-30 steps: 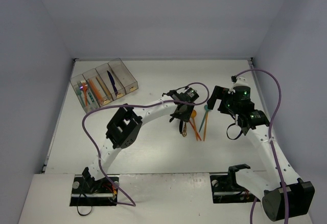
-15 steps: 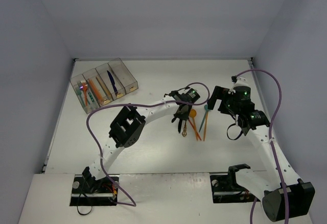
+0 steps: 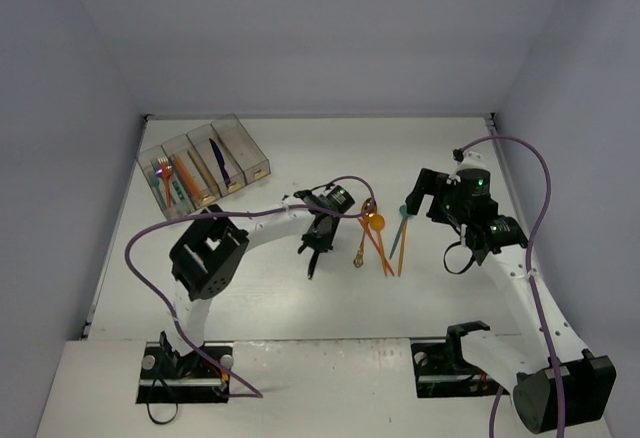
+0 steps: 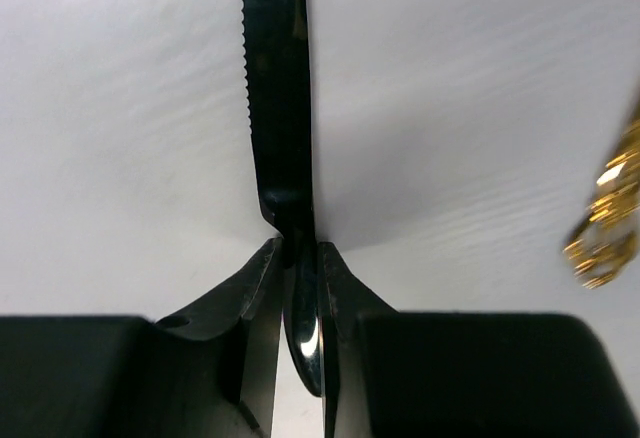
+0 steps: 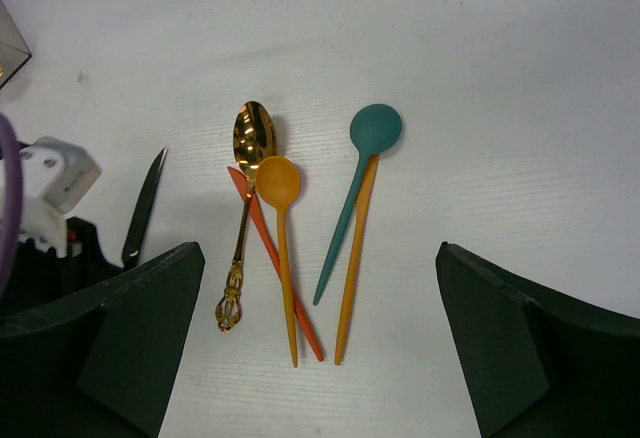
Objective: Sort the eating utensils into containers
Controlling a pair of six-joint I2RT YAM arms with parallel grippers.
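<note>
My left gripper [image 3: 316,246] [image 4: 297,248] is shut on the handle of a black serrated knife [image 4: 277,88], left of the utensil pile; the blade [image 5: 145,206] also shows in the right wrist view. On the table lie a gold spoon [image 5: 252,138] [image 3: 363,236], an orange spoon [image 5: 279,183], a red-orange knife [image 5: 268,248], a teal spoon [image 5: 375,128] [image 3: 402,216] and an orange handle [image 5: 355,258] under it. My right gripper [image 5: 318,258] [image 3: 425,198] hangs open above this pile. The containers [image 3: 248,154] stand at the far left, holding orange forks [image 3: 168,173] and a dark blue knife [image 3: 218,158].
White walls close in the table on three sides. The left arm's purple cable [image 3: 150,258] loops over the near left of the table. The right arm's cable [image 3: 540,188] arcs along the right wall.
My left gripper has closed on the black knife and carried it left, away from the pile of spoons. The right gripper has stayed put and open.
</note>
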